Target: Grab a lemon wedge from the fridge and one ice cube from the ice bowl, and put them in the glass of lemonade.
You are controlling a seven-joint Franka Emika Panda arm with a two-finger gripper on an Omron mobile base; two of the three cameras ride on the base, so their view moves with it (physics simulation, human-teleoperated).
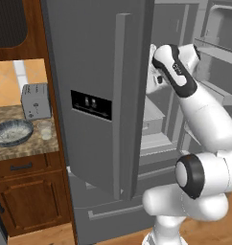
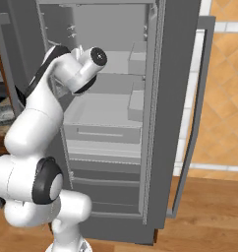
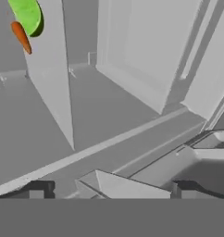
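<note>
The fridge (image 1: pixel 89 72) stands with both upper doors swung open, and my arm reaches into its upper compartment (image 2: pixel 111 64). In the hand view my gripper (image 3: pixel 111 190) is open, its two dark fingertips (image 3: pixel 37 190) far apart with nothing between them, looking down over bare grey shelves and door bins. The lemon wedge is out of view. On the counter to the left sit the ice bowl (image 1: pixel 12 132) and, just right of it, the glass of lemonade (image 1: pixel 44 130). The bowl's contents are too small to make out.
A green rounded thing (image 3: pixel 26 14) and a thin orange thing (image 3: pixel 21 37) lie at the far upper left of the hand view. A silver toaster (image 1: pixel 35 100) stands behind the bowl. The open left door (image 1: pixel 127 95) stands between counter and arm. Wooden cabinets (image 1: pixel 27 201) sit below.
</note>
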